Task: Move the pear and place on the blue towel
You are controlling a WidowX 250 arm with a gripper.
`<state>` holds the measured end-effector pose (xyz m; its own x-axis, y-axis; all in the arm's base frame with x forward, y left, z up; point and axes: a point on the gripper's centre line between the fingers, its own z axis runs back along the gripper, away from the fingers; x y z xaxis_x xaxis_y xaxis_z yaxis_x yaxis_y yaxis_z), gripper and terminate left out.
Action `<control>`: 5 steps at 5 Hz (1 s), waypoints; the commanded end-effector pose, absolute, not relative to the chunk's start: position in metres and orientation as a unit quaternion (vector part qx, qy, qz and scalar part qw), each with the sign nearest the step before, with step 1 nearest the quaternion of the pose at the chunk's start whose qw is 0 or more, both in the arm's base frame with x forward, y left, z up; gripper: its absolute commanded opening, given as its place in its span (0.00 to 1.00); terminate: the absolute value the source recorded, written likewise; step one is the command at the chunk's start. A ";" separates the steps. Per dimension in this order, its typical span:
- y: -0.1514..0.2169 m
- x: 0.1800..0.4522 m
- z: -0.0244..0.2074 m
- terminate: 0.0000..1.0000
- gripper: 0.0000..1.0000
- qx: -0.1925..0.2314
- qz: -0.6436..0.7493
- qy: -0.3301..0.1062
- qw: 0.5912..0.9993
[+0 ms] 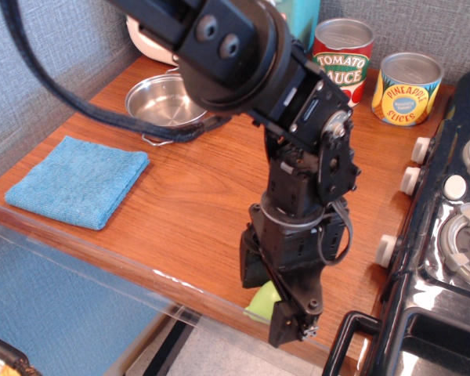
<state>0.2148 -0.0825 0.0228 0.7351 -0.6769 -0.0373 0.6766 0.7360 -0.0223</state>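
The light-green pear (261, 302) lies at the table's front edge, near the right, mostly covered by my arm. My gripper (271, 298) is over it with one black finger (251, 271) on its left and the other on its right. The jaws still stand apart around the pear, and I cannot see them pressing on it. The blue towel (78, 182) lies flat at the front left corner of the table, far from the pear and with nothing on it.
A steel pot (167, 102) stands at the back left, with a toy microwave (145, 41) behind it. A tomato can (343, 56) and a pineapple can (407, 86) stand at the back right. A black stove (454, 235) borders the right side. The arm hides the yellow brush.
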 end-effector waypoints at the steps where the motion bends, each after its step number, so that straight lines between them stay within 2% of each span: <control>1: -0.076 0.212 0.025 0.00 1.00 0.017 -0.348 0.005 0.937; 5: -0.084 0.229 0.014 0.00 1.00 0.028 -0.337 0.015 0.941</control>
<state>0.2429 -0.0850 0.0133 0.7695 -0.6367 -0.0500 0.6385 0.7687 0.0372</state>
